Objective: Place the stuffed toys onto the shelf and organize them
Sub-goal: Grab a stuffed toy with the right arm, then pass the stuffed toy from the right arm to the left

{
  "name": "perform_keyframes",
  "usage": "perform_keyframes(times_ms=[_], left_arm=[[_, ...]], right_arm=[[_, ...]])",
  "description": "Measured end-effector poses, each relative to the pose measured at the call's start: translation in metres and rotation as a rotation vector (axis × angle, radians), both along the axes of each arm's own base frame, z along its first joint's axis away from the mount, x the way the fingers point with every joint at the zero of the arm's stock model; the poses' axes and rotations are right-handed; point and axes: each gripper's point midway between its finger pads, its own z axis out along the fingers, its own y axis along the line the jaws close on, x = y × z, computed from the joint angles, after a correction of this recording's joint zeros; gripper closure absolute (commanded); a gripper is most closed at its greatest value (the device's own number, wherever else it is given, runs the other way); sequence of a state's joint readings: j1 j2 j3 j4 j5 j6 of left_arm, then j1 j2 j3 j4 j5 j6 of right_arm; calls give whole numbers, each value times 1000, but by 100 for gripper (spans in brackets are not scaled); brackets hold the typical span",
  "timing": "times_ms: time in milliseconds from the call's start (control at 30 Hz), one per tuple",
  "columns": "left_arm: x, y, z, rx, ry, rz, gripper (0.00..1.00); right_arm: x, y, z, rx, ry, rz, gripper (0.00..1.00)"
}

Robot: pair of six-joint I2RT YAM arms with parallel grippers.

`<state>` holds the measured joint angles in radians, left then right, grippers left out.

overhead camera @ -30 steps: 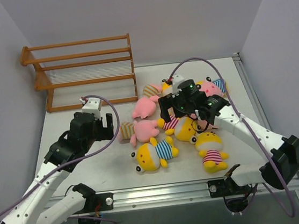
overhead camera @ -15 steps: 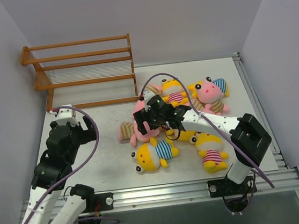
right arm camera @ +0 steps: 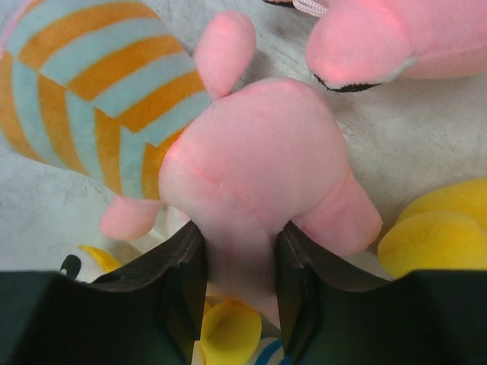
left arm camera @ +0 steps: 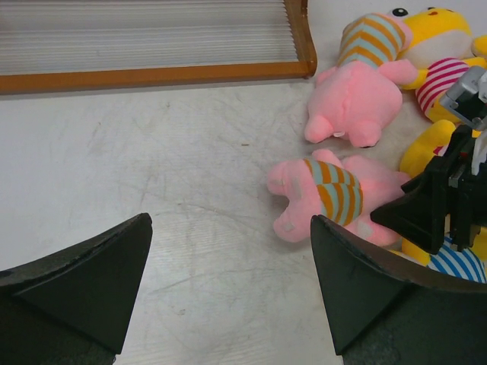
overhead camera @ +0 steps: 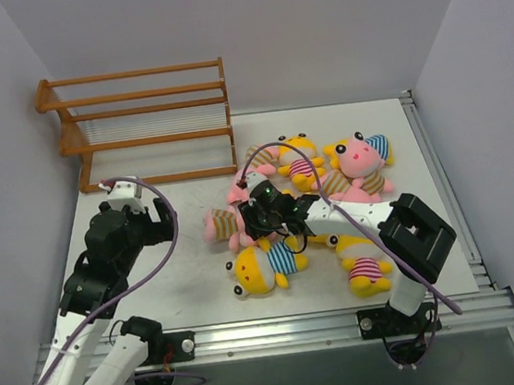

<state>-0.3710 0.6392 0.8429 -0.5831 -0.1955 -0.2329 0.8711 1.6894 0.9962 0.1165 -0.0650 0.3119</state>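
Observation:
Several stuffed toys lie on the table right of the shelf (overhead camera: pixel 138 122), an orange-brown wooden rack at the back left. My right gripper (overhead camera: pixel 258 220) is down on a pink stuffed toy in a tan-striped shirt (overhead camera: pixel 226 226), and its jaws pinch the toy's pink head (right arm camera: pixel 259 167). In the right wrist view the right gripper (right arm camera: pixel 240 281) has plush squeezed between both fingers. My left gripper (overhead camera: pixel 163 224) hovers to the left of that toy, open and empty. In the left wrist view, the same pink toy (left arm camera: pixel 335 194) lies ahead and to the right of the left gripper (left arm camera: pixel 228 289).
A second pink toy (overhead camera: pixel 238 192) lies just behind the gripped one. A yellow toy in blue stripes (overhead camera: pixel 265 264) lies in front. Yellow toys in pink stripes (overhead camera: pixel 300 160) (overhead camera: pixel 363 269) and another pink toy (overhead camera: pixel 360 157) lie to the right. The shelf's bottom rail (left arm camera: pixel 152 76) faces the left gripper.
The right arm swung left across the pile to the pink toy and its jaws closed on the toy's head. The left arm drew back to the left, still open.

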Motion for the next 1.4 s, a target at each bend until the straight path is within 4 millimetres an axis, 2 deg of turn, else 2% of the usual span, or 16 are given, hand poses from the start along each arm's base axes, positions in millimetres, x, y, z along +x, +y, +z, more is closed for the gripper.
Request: perform_keyframes(times_ms=[33, 133, 233, 333, 567, 700, 833, 1100, 1400], left_arm=[[1, -3, -1, -2, 3, -17, 6], [2, -13, -2, -8, 11, -67, 6], [3, -23, -4, -13, 11, -126, 6], [1, -34, -5, -20, 2, -198, 6], [-18, -76, -3, 22, -43, -445, 6], [-33, -102, -4, 106, -77, -604, 6], [-40, -116, 2, 208, -135, -704, 6], [-43, -125, 25, 417, -300, -803, 6], [-40, -151, 8, 728, -355, -870, 6]], right_arm=[[1, 1, 1, 3, -3, -1, 81], [2, 0, 2, 3, -12, -5, 100], [0, -2, 8, 0, -12, -4, 100], [-1, -4, 24, -5, -10, -1, 100], [3, 3, 96, 36, -61, 28, 100], [-5, -1, 124, 52, -70, 63, 100], [-15, -10, 135, 38, -56, 82, 100], [-31, -26, 137, -5, -11, 99, 100], [-37, -33, 153, 4, -18, 102, 100]])
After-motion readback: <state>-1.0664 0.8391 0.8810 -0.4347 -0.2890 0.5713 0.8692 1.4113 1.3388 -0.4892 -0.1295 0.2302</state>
